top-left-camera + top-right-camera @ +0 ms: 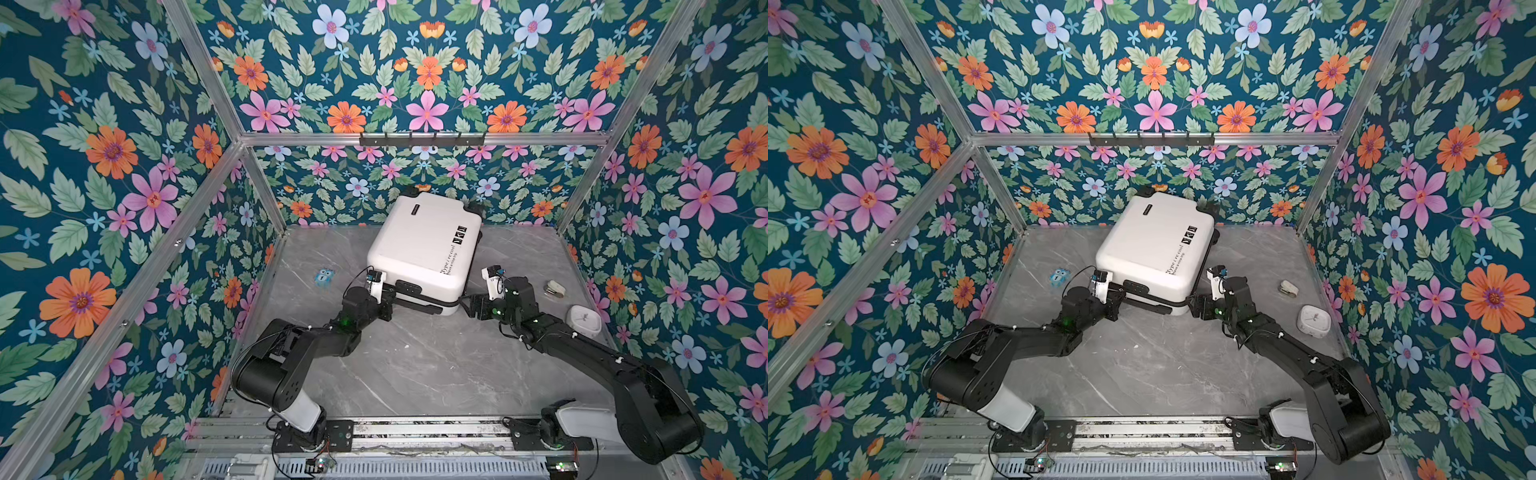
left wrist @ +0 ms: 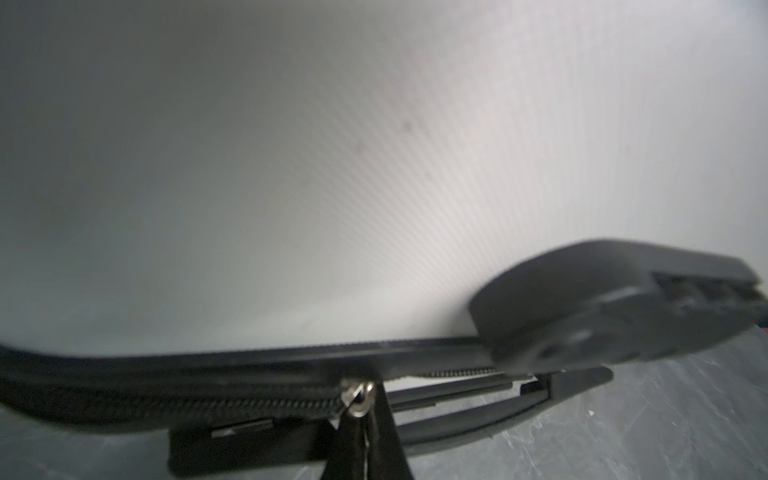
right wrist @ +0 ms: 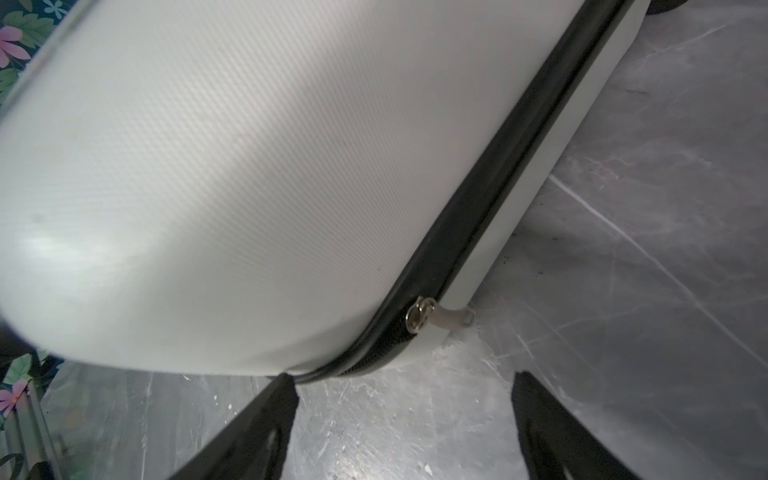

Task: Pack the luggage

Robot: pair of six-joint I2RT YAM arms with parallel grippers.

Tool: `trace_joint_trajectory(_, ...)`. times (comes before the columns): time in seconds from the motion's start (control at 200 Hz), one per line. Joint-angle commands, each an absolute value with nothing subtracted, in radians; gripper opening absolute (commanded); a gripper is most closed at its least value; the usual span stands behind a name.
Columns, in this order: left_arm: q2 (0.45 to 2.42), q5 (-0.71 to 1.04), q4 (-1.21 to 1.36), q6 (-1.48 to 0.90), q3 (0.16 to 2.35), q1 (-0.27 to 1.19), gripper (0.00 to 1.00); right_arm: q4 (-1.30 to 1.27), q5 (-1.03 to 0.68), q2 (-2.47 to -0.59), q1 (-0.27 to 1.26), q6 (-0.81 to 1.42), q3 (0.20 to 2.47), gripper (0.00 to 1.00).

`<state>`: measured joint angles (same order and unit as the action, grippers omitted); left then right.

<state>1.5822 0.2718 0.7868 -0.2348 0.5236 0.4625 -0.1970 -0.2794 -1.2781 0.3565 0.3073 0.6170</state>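
The small white hard-shell suitcase (image 1: 419, 245) lies flat, lid down, on the grey marble table (image 1: 415, 365), toward the back. The left gripper (image 2: 361, 419) pinches its silver zipper pull (image 2: 358, 395) (probably to run the zip closed). The right gripper (image 3: 403, 380) gapes wide, holding nothing, beside the second slider (image 3: 419, 314). The wheels face the back wall, and the long axis runs near-to-far, slightly skewed.
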Motion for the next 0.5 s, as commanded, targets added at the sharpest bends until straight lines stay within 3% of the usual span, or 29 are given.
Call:
trace_joint_trajectory(0.0, 1.559, 0.260, 0.690, -0.168, 0.538, 0.459, 0.00, -0.184, -0.229, -1.251, 0.351, 0.241, 0.607, 0.87)
trace_joint_trajectory(0.43, 1.516, 0.313, 0.385, -0.085, 0.635, 0.446, 0.00, -0.178, -0.221, -1.211, 0.341, 0.148, 0.578, 0.87)
trace_joint_trajectory(0.495, 1.503, 0.316, 0.347, -0.071, 0.646, 0.446, 0.00, -0.170, -0.226, -1.210, 0.337, 0.133, 0.578, 0.81)
